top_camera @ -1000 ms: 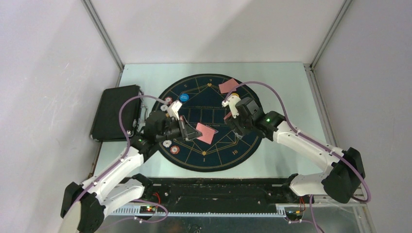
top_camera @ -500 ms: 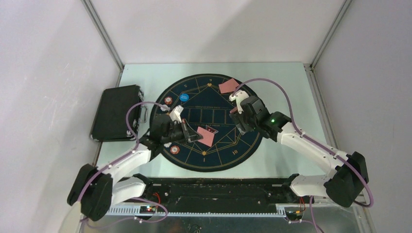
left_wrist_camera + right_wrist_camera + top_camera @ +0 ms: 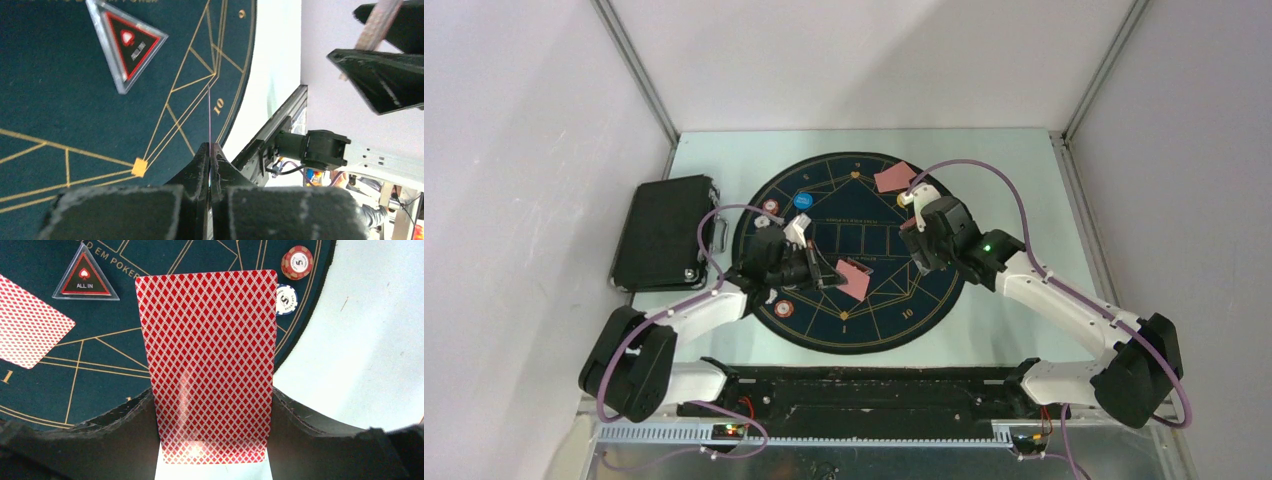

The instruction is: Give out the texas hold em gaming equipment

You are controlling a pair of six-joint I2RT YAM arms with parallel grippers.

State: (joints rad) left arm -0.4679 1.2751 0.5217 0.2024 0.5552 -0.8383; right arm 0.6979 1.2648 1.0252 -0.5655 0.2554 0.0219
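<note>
Left end effector (image 3: 830,272) clenched on pink-backed playing card (image 3: 855,281) above dark round gold-lined mat (image 3: 894,305) centre; right end effector (image 3: 215,405) grasps red-lattice-backed playing card (image 3: 210,340) above mat's right side.

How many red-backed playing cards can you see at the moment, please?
3: one red-backed playing card on the dark round mat's far edge, one in the left pincer, one in the right pincer. Others may be hidden.

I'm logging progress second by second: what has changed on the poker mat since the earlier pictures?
The left gripper, shut on its pink card, came down over the mat. The right gripper, holding a second card, shifted right and farther away, toward the far card. Nothing taken or released. Chips and black case stayed put.
</note>
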